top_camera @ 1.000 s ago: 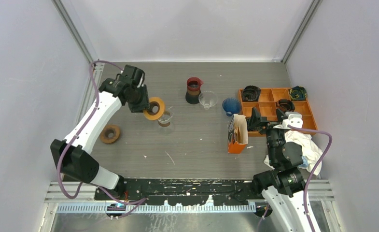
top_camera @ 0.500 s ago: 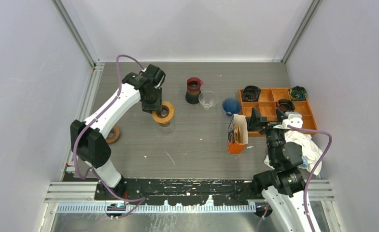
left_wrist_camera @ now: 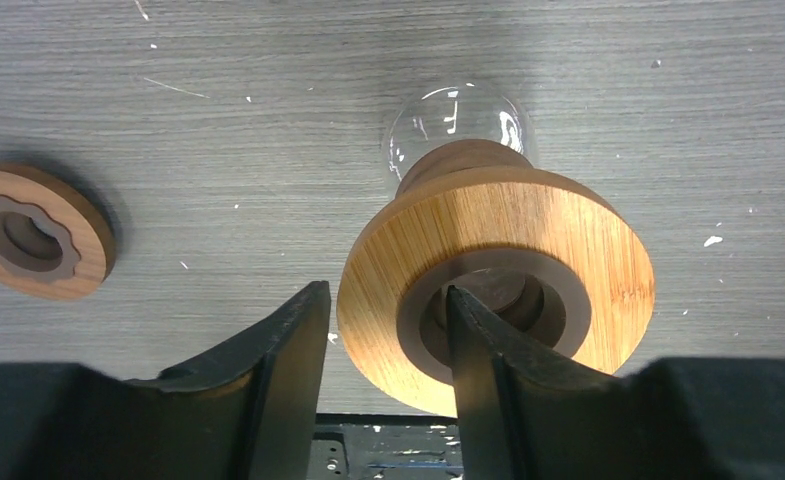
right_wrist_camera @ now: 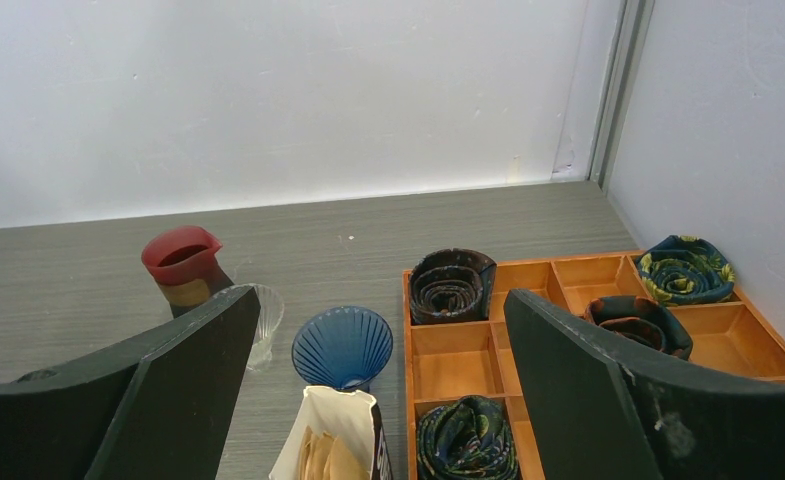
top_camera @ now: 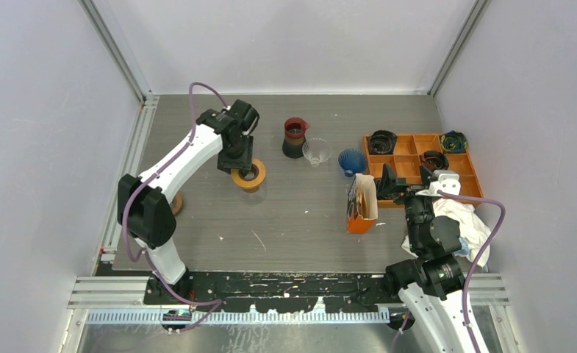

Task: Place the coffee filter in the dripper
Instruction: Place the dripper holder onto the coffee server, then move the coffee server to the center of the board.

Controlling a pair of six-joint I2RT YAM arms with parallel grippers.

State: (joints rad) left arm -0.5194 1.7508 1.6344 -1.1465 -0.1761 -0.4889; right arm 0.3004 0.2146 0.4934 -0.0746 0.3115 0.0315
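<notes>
Several brown paper coffee filters (right_wrist_camera: pixel 320 455) are sitting fanned together in the open top of a white-and-orange bag (top_camera: pixel 360 209), which is standing just beside the near-left corner of the orange tray (top_camera: pixel 410 143). They are looking thin, creased and tan, with only their upper edges showing. The right gripper (right_wrist_camera: pixel 380 310) is hovering over that same corner of the tray, its fingers spread wide and holding nothing. Dark fabric rolls (right_wrist_camera: pixel 452 285) are lying in some of the tray's compartments. A blue ribbed dripper (top_camera: pixel 352 159) is standing just off the tray's left side, with a clear glass cone (top_camera: pixel 316 151) and a red pitcher (top_camera: pixel 295 136) farther out on that side. Well apart from the tray, farther left, the left gripper (left_wrist_camera: pixel 383 295) is opening to let go of the wooden-collared dripper (left_wrist_camera: pixel 528 230), one finger outside the bamboo ring and one inside its dark centre hole. The dripper's clear glass bulb is pointing away from the wrist camera toward the table; whether it is touching the table cannot be told. A loose wooden ring (left_wrist_camera: pixel 33 245) is lying farther still from the tray.
</notes>
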